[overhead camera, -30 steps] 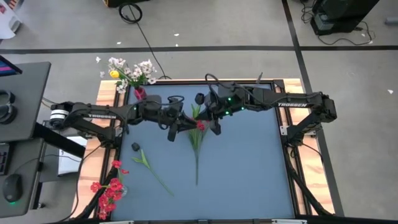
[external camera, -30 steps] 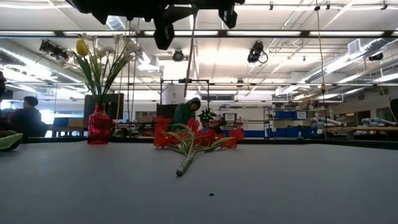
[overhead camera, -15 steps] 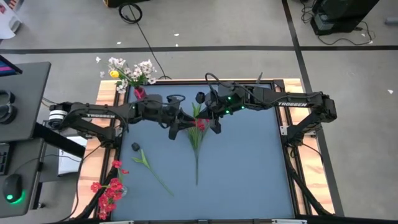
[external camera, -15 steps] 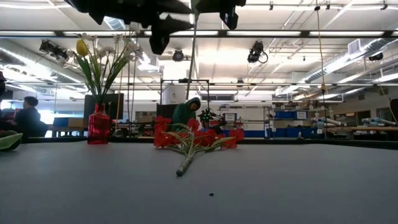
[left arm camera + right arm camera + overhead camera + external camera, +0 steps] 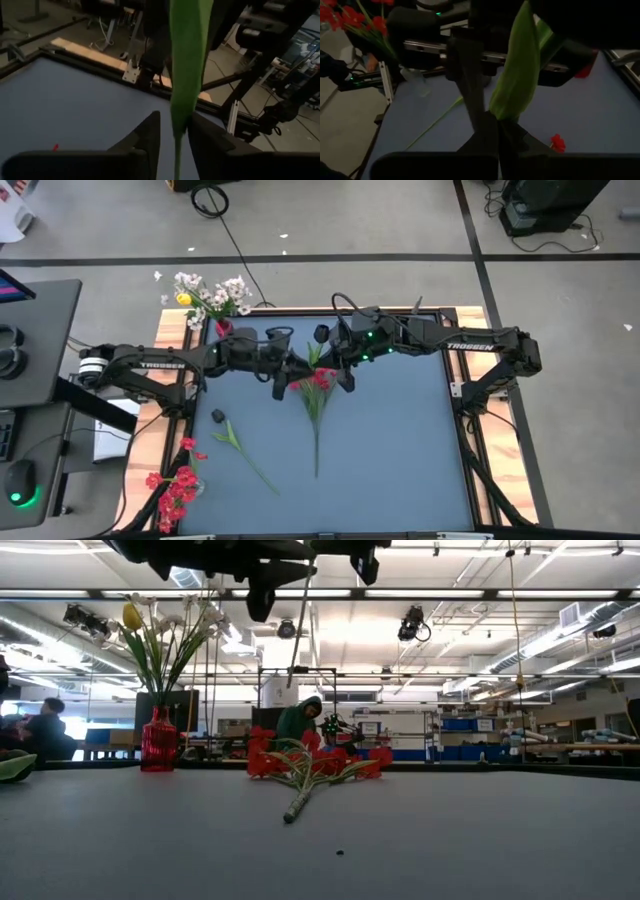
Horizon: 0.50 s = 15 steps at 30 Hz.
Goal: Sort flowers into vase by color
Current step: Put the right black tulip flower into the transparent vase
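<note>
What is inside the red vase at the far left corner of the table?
The red vase holds white flowers and one yellow flower on green stems. The stems' lower ends, inside the vase, cannot be seen.

A dark blue-grey table mat is lying inside a light wooden frame. A small black object is sitting on the mat near its left edge. A black desk is standing off to the left. A black cable is trailing across the grey floor. A seated person in a green hooded top is showing beyond the table.
</note>
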### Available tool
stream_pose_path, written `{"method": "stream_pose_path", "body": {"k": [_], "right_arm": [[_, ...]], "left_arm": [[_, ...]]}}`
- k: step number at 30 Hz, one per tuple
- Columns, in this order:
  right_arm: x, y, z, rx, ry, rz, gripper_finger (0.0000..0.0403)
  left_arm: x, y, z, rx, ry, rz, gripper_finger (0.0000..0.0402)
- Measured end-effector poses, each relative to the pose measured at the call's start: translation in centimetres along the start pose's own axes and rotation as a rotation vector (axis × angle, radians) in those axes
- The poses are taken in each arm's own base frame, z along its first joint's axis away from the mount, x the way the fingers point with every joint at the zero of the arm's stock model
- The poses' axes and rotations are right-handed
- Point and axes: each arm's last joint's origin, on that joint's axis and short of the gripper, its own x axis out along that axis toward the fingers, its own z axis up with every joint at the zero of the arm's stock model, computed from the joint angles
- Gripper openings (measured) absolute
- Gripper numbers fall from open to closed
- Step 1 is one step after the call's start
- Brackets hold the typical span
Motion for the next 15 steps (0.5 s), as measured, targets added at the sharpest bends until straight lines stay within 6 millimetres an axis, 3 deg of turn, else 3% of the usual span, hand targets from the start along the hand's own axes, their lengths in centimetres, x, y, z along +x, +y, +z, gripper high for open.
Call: {"method": "stream_pose_path", "body": {"k": [8,15], "right_arm": [[0.0,-0.2,0.0,-0.005,0.000,0.002,0.0008],[-0.3,-0.6,0.2,0.029,-0.029,-0.139,0.0108]], "left_arm": [[-0.2,0.6,0.4,0.072,0.001,-0.065,0.0012],[-1.6,0.1,1.0,0.183,-0.001,-0.062,0.0004]]}}
